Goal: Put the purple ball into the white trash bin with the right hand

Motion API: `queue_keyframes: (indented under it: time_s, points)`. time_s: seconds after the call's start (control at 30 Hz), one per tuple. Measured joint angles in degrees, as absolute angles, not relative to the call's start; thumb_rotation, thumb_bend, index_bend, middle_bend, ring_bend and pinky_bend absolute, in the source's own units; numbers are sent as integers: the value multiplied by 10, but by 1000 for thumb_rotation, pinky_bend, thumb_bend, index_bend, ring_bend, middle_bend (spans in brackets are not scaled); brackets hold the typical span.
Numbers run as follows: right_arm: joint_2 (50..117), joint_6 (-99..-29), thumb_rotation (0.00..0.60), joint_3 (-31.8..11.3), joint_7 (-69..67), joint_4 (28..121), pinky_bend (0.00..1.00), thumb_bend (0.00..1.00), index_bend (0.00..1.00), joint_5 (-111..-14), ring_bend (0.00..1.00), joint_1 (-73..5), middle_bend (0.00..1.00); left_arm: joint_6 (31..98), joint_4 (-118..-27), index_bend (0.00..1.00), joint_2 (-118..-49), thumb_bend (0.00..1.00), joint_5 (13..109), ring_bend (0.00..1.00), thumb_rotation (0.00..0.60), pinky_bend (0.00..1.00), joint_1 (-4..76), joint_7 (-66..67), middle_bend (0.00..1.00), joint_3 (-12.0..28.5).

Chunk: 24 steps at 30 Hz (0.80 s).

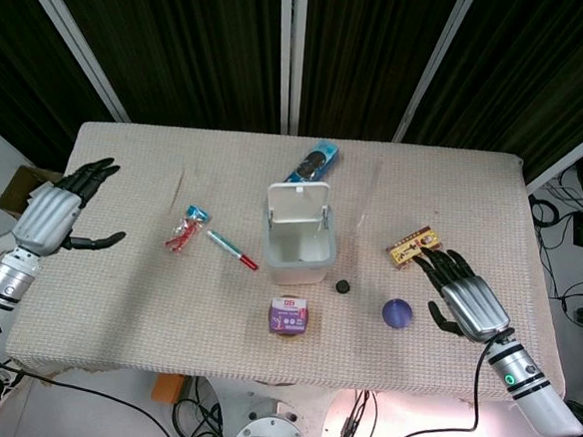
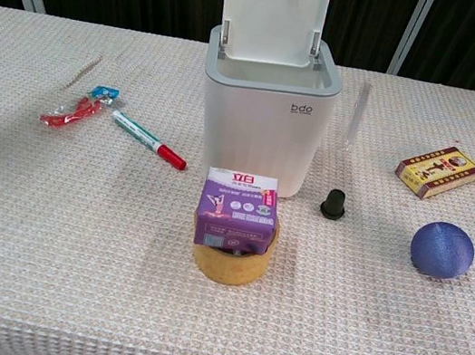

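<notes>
The purple ball (image 1: 397, 313) (image 2: 442, 249) lies on the table right of centre, near the front. The white trash bin (image 1: 299, 241) (image 2: 266, 109) stands in the middle with its lid tipped up and its inside showing. My right hand (image 1: 468, 300) hovers just right of the ball, fingers spread, holding nothing and not touching it. My left hand (image 1: 59, 214) hangs open over the table's left edge, far from both. Neither hand shows in the chest view.
A yellow-and-red box (image 1: 414, 247) lies behind the ball, just off my right hand's fingertips. A small black cap (image 1: 343, 286) sits between bin and ball. A purple carton on a tape roll (image 1: 289, 316) stands before the bin. A red-capped marker (image 1: 232, 249) and a wrapper (image 1: 186, 229) lie left.
</notes>
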<state>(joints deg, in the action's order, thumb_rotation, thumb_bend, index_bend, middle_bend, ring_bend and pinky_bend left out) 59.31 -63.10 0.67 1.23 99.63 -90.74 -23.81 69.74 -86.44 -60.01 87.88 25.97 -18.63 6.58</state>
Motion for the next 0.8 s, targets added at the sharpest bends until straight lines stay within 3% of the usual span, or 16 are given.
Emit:
queue_keyframes:
  time_s: [0.17,0.43,0.6,0.8]
  points:
    - [601,-603,600,42,82,1008,0,477,0,-896,0,-224,0,698,-859,26,-618,157,881,71,196,230,253,-150,31,51]
    - [668,-594,600,45,123,967,4,454,0,-871,0,-212,0,711,-856,26,-631,157,883,71,196,231,245,-142,31,45]
    - [720,-603,600,40,125,924,72,446,0,-869,0,-208,15,712,-850,26,-636,158,882,71,197,231,242,-139,31,40]
    - [767,-607,600,35,117,886,166,443,0,-869,1,-206,58,713,-837,26,-643,157,880,72,248,230,240,-142,31,38]
